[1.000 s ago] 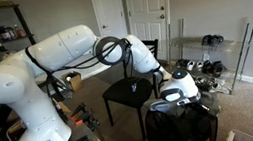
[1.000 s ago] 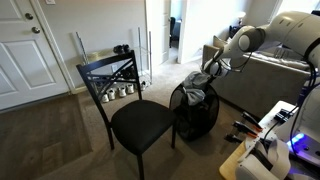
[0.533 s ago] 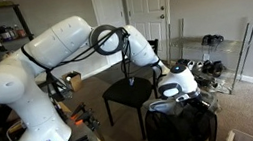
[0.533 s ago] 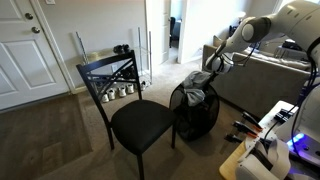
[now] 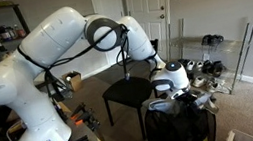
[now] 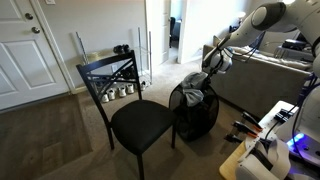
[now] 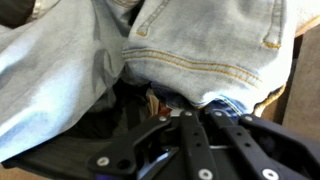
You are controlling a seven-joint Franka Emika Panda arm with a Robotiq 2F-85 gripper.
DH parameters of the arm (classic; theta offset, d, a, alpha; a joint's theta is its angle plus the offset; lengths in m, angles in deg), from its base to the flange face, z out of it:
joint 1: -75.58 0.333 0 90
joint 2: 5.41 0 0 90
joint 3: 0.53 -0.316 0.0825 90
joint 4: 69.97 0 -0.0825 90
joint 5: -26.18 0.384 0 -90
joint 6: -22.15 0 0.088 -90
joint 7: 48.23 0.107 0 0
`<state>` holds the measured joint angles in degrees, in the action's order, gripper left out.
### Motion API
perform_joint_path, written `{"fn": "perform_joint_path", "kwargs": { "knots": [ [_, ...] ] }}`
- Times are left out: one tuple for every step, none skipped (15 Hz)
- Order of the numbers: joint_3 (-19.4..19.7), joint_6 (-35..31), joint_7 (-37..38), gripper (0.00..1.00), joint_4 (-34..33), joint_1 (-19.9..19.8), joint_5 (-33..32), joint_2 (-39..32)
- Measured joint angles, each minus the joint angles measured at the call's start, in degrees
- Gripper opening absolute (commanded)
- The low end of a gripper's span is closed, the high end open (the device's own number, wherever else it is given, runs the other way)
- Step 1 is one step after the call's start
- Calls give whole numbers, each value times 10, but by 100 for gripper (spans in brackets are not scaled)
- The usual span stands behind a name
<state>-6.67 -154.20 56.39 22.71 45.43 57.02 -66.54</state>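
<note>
Wrist view: your jaws enter from 6 o'clock, drawn together, pinched on lower edge of light-blue jeans [image 7: 200,40]. Denim fills frame from 9 through 12 to 3 o'clock; waistband seam and stitching visible.

Below denim, dark interior of black hamper [image 7: 70,150].

Exterior views: jeans [image 6: 193,92] hang from your jaws, bunched over hamper [image 6: 195,122] rim, lower part touching it.

Black chair [image 6: 140,122] just beside hamper, at its 9 o'clock. Chair [image 5: 128,95] seat bare.
</note>
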Motion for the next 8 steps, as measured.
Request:
{"fn": "perform_joint_path", "kwargs": {
  "knots": [
    [-15, 0, -33, 4, 17, -12, 0, 10],
    [-28, 0, -65, 4, 34, -24, 0, 19],
    [-39, 2, -94, 4, 50, -32, 0, 28],
    [-44, 9, -119, 4, 66, -35, 0, 36],
    [-43, 19, -135, 4, 79, -29, 0, 43],
    [-35, 32, -142, 4, 91, -14, 0, 47],
    [-22, 42, -143, 4, 99, 10, 0, 48],
    [-6, 51, -143, 4, 105, 41, 0, 47]
  ]
}}
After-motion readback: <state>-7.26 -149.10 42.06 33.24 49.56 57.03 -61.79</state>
